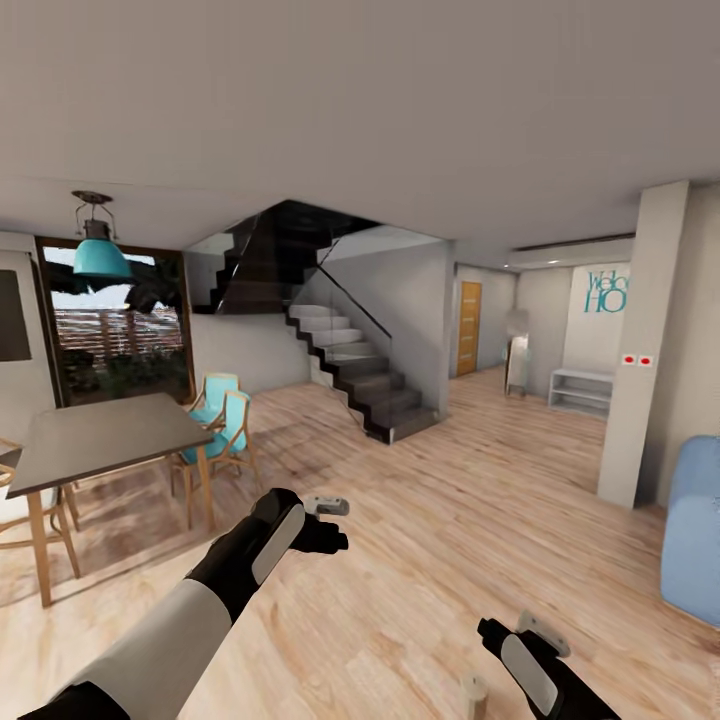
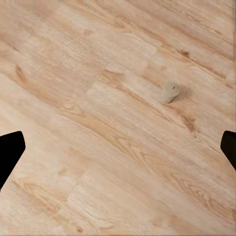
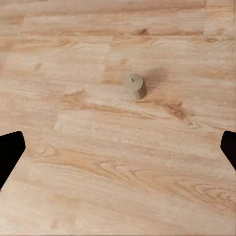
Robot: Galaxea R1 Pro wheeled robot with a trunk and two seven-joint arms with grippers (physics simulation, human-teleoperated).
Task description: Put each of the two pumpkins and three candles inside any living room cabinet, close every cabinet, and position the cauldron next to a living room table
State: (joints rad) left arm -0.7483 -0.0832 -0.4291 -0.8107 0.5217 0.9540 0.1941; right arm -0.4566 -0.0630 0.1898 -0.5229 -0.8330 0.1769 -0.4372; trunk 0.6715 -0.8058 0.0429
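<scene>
A stubby tan candle (image 1: 473, 693) stands on the wooden floor just left of my right gripper (image 1: 517, 632). In the right wrist view a candle (image 3: 133, 86) stands upright on the planks, well ahead of the right gripper (image 3: 118, 150), whose fingers are spread wide with nothing between them. A candle (image 2: 170, 92) also lies ahead of my left gripper (image 2: 118, 150), which is open and empty. The left gripper (image 1: 333, 520) hangs over the floor at mid-room. The pumpkins, cabinet, cauldron and living-room table are out of view.
A dark-topped dining table (image 1: 100, 437) with wooden and teal chairs (image 1: 225, 420) stands at the left. A dark staircase (image 1: 360, 375) rises ahead. A white pillar (image 1: 640, 350) and a blue sofa (image 1: 693, 530) are at the right, and a low white shelf (image 1: 580, 390) is beyond.
</scene>
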